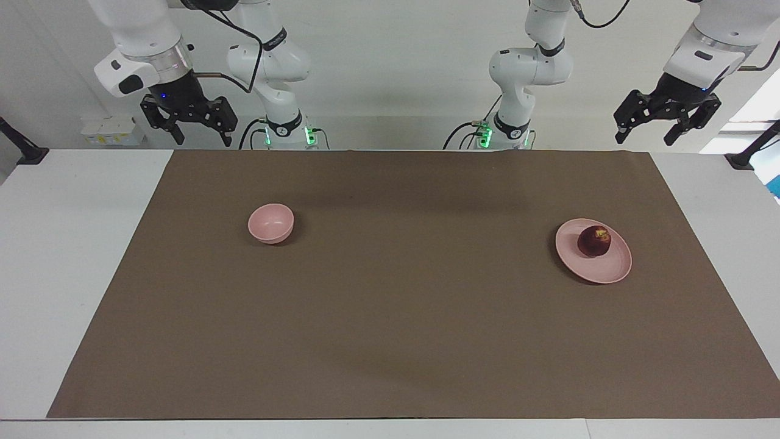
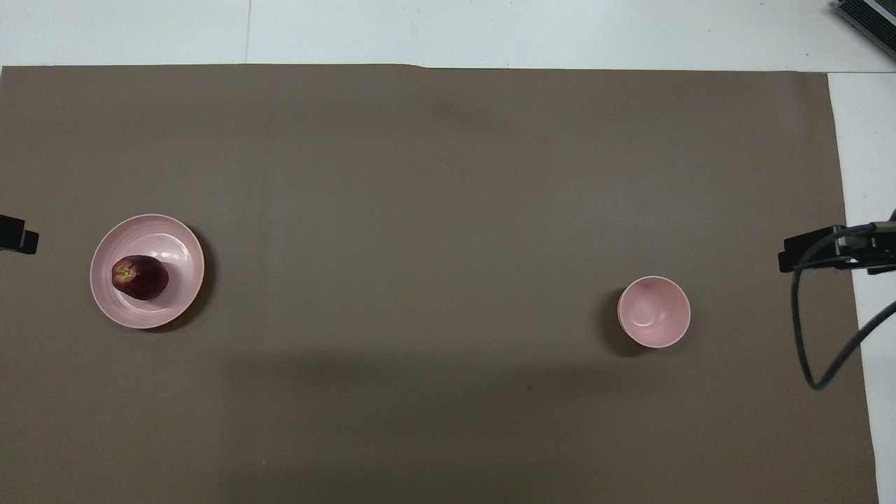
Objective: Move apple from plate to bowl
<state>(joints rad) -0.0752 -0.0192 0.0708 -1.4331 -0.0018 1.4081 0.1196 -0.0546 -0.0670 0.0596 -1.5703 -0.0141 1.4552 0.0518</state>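
- The small, round, dark maroon apple (image 1: 594, 241) (image 2: 140, 277) with a yellowish patch sits on the wide, shallow pale pink plate (image 1: 609, 268) (image 2: 178, 245), toward the left arm's end of the table.
- The small, deep pale pink bowl (image 1: 271, 224) (image 2: 654, 311) stands upright with nothing in it, toward the right arm's end, well apart from the plate.
- Both dishes rest on the brown paper sheet (image 1: 402, 292) (image 2: 434, 210) covering the white table (image 1: 67, 244).
- The left gripper (image 1: 647, 136) hangs raised near the table's edge, apart from the plate; its fingers look spread and hold nothing.
- The right gripper (image 1: 202, 138) hangs likewise raised at its own end, fingers apparently parted, empty.
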